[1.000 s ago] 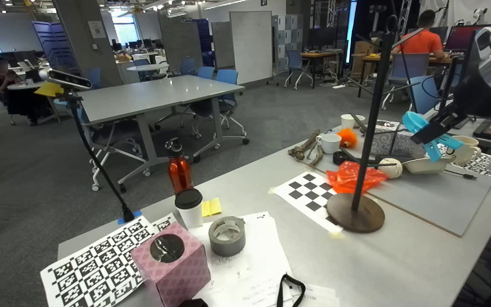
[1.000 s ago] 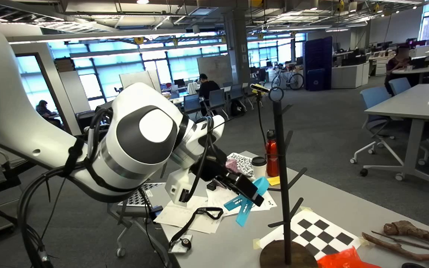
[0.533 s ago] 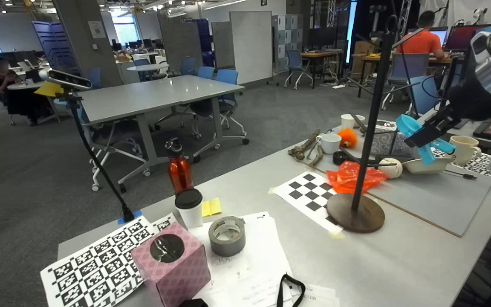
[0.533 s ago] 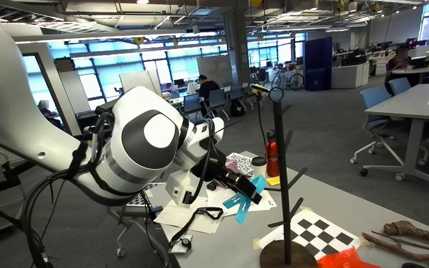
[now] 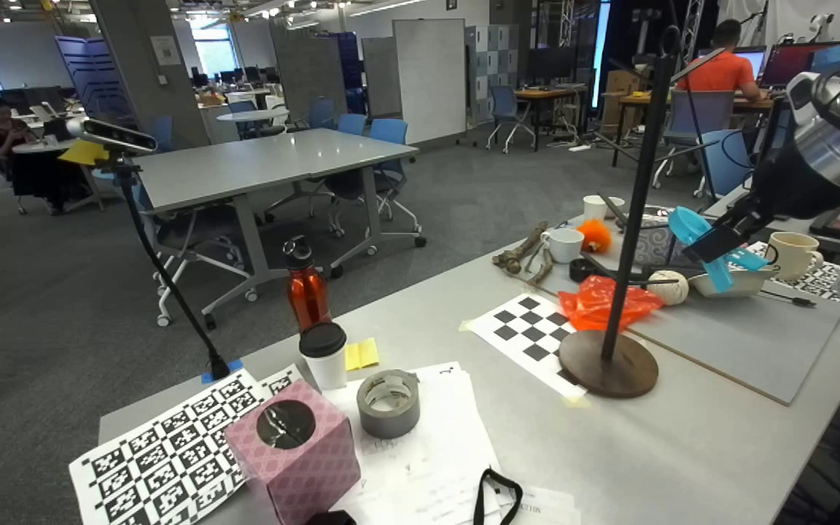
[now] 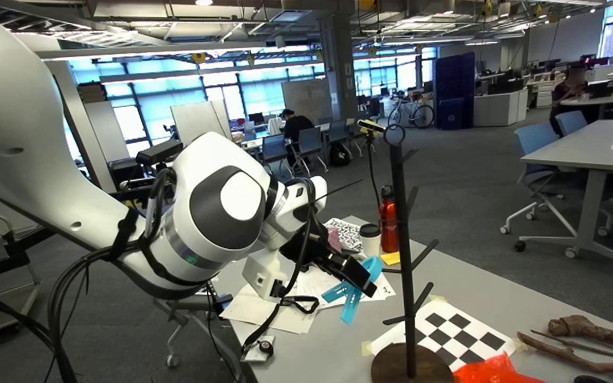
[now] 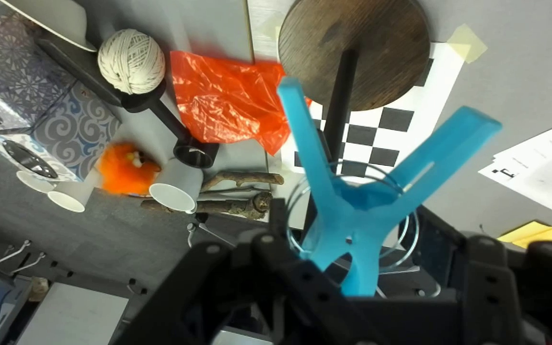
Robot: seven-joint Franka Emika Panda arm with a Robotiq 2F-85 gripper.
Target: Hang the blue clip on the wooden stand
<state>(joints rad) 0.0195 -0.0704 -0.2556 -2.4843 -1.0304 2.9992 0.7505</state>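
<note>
My gripper [image 5: 706, 246] is shut on the light-blue clip [image 5: 717, 274], held in the air above the table. In an exterior view the gripper [image 6: 364, 281] grips the clip [image 6: 350, 307] at its middle, prongs angled downward. The wooden stand's dark pole [image 5: 635, 204] with short pegs rises from a round brown base; it also shows in an exterior view [image 6: 404, 239]. The clip is beside the pole, with a gap between them in both exterior views. In the wrist view the clip [image 7: 348, 215] sits between the fingers [image 7: 352, 230], its prongs partly covering the pole below the stand's base [image 7: 381, 67].
A red plastic bag [image 5: 602, 302] and a checkerboard sheet [image 5: 522, 332] lie by the stand's base. A ball of string [image 5: 668, 287], a bowl [image 5: 733, 283], mugs [image 5: 564, 245] and sticks [image 5: 518, 251] are behind. A pink box [image 5: 303, 459] and tape roll [image 5: 389, 415] are at the front.
In an exterior view, my gripper and the held clip have moved left and slightly down, closer to the pole. The arm has shifted right and down in an exterior view. The stand has not moved.
</note>
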